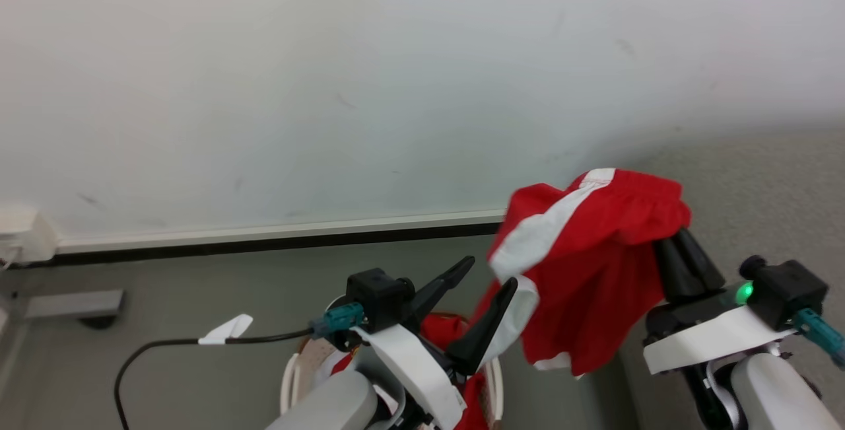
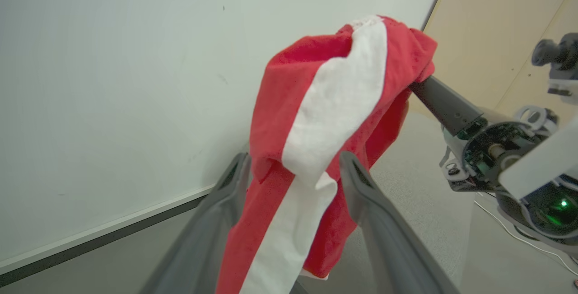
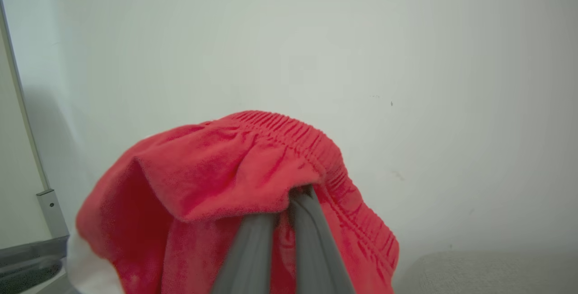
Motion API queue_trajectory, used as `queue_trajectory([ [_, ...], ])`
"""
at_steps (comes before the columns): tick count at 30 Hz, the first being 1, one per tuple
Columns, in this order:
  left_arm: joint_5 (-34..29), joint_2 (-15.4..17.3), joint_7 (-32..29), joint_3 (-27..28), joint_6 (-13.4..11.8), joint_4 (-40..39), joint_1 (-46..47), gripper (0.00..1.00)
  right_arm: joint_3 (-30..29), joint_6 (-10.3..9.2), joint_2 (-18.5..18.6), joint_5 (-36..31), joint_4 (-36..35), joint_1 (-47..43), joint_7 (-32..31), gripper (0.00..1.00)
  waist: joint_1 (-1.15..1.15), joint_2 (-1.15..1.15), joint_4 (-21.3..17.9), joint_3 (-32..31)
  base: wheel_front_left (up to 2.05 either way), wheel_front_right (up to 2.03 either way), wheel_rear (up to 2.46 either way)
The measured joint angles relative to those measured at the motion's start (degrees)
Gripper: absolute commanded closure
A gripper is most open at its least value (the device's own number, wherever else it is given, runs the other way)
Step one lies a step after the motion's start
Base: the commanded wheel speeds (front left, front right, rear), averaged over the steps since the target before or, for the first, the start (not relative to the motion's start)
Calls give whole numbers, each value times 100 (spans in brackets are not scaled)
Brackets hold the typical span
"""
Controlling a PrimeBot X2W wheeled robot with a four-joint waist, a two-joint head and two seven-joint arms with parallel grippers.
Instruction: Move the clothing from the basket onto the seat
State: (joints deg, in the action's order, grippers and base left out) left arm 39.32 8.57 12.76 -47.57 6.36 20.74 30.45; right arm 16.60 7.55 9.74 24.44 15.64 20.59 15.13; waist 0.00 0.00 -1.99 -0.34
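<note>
Fingers of the left gripper (image 1: 490,273) stand spread wide and clamp nothing. In the left wrist view the lower part of the shorts (image 2: 316,118) hangs in the gap between them; contact cannot be confirmed. Directly below this gripper sits the basket (image 1: 290,370), with a remaining red garment (image 1: 441,332) bunched inside. To the right, the shorts hang in the air, clear of the basket and near the left edge of the seat (image 1: 759,185), not resting on it. The right gripper (image 1: 676,251) has its fingers closed together on the fabric just under the elastic waistband (image 3: 289,127) and carries the load alone.

Handling judgement: the shorts are light, soft and limp. They drape and swing rather than hold a shape. Smooth fabric may creep out of a narrow pinch. Preferred grip point: the gathered waistband, which is the thickest fold. Keep the trailing hem away from the left fingers and the basket rim
</note>
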Motion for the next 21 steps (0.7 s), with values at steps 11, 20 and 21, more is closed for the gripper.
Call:
queue_trajectory([
  [11,-280,118,142,-123,0,-146,-36,0,-463,0,194,-60,-465,-232,0,100,0,0,-888,72,0,0,0],
  [20,-605,214,203,-124,-33,-207,-37,0,-639,0,237,-100,-878,-476,0,100,0,0,-1769,172,0,0,0],
  [21,-611,218,204,-119,-34,-208,-36,0,-658,0,235,-103,-935,-490,0,100,0,0,-1852,191,0,0,0],
])
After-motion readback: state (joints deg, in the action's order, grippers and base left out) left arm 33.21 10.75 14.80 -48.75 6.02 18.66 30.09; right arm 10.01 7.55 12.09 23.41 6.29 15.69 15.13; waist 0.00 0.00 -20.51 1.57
